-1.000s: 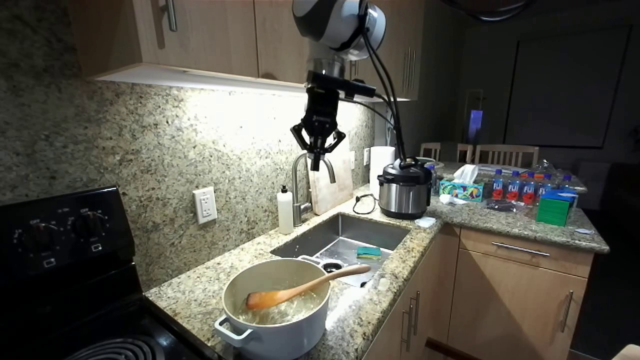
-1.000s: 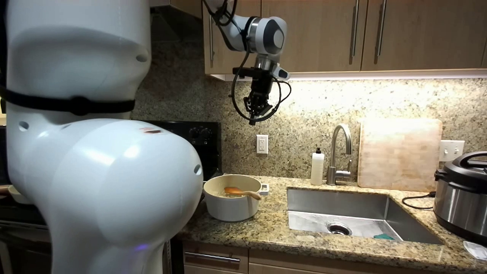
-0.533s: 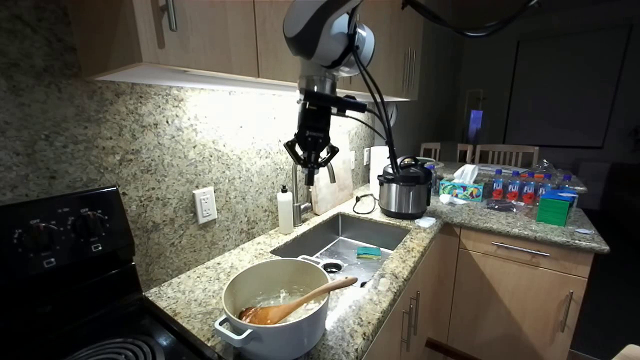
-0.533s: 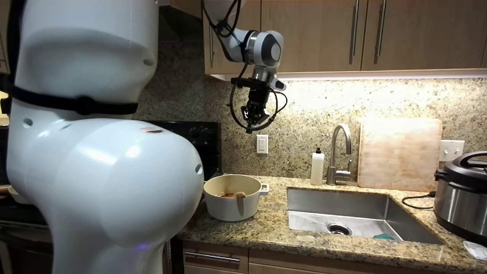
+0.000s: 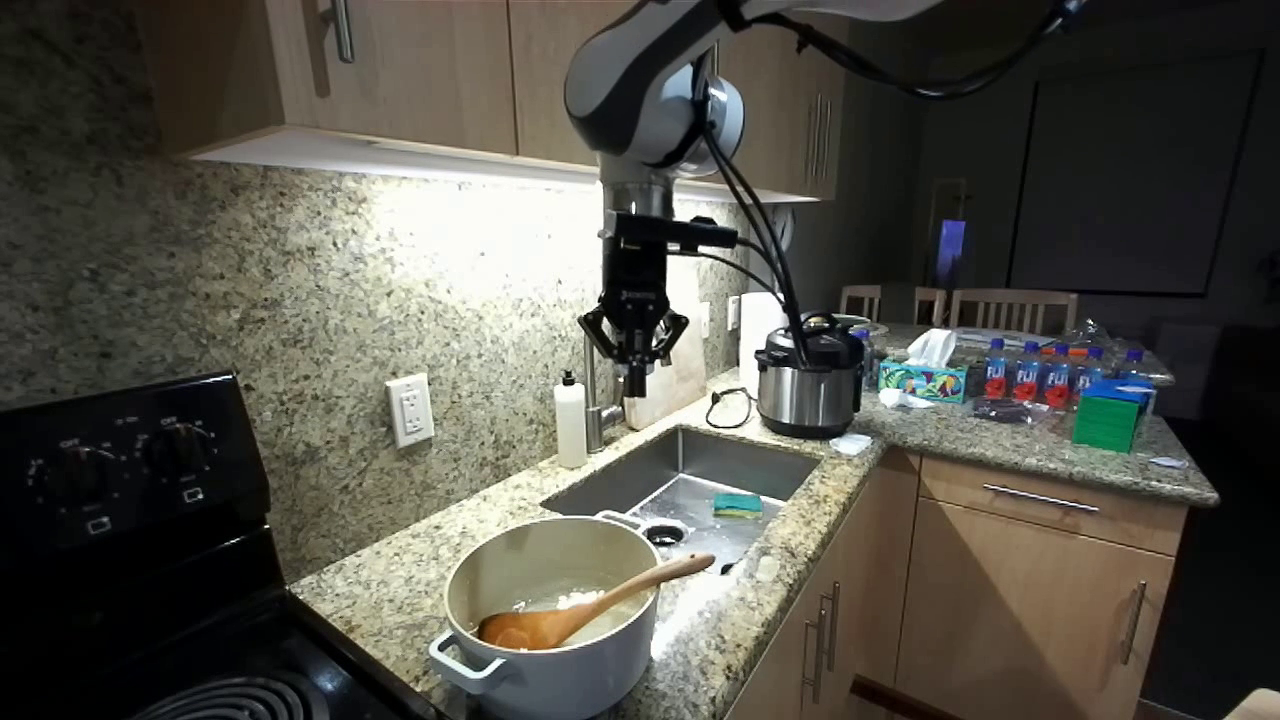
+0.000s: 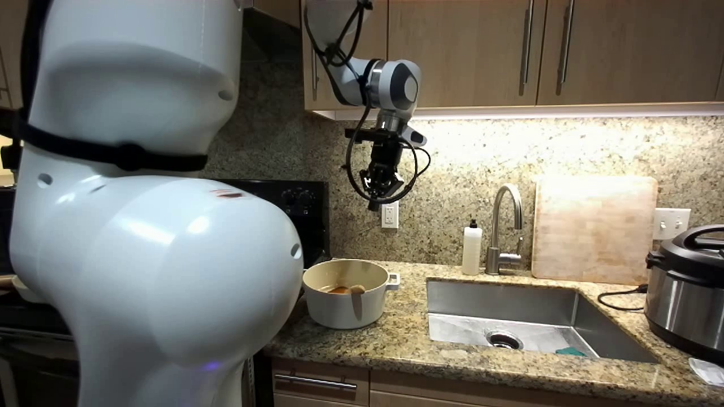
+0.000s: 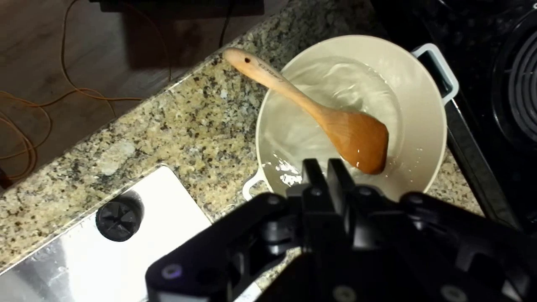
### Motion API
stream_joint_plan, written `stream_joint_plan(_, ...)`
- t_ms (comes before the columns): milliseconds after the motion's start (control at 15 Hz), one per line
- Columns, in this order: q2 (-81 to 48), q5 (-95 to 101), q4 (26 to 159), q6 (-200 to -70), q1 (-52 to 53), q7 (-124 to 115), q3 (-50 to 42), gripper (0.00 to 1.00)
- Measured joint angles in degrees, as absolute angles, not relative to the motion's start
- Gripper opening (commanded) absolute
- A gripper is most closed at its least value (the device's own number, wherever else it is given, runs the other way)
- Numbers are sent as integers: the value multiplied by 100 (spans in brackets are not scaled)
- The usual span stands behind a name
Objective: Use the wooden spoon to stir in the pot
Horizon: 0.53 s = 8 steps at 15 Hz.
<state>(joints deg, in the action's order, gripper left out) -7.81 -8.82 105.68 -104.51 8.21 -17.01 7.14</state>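
Note:
The cream-white pot [image 5: 600, 675] stands on the counter with cloudy liquid inside, in all views. The wooden spoon [image 7: 356, 138] leans in it: the orange-brown bowl lies in the liquid, and the pale handle crosses the rim toward the counter's front edge. In an exterior view little more than the handle end of the spoon [image 6: 357, 289] shows over the rim. My gripper [image 7: 324, 167] points down well above the pot, apart from the spoon. A narrow gap parts its fingertips, and nothing is between them. In both exterior views the gripper [image 5: 634, 385] hangs in the air.
Beside the pot is the steel sink [image 6: 503, 299] with a green sponge [image 5: 738, 505]. Behind it stand a faucet [image 6: 496, 226], a soap bottle [image 6: 472, 251] and a cutting board [image 6: 594, 226]. The black stove [image 7: 474, 67] borders the pot's opposite side. Wall cabinets [image 5: 420, 80] hang overhead.
The spoon has dropped lower into the pot and its handle end has swung round; the liquid splashed and is calming. My gripper has come down.

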Motion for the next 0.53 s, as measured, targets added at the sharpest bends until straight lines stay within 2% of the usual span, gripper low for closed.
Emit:
stream_joint_plan(467,-761,45,11129,-10661,1000,-1704,725,85)
stream_joint_plan(533,-745,144,11240,-10757,1021,-1704,735,66)
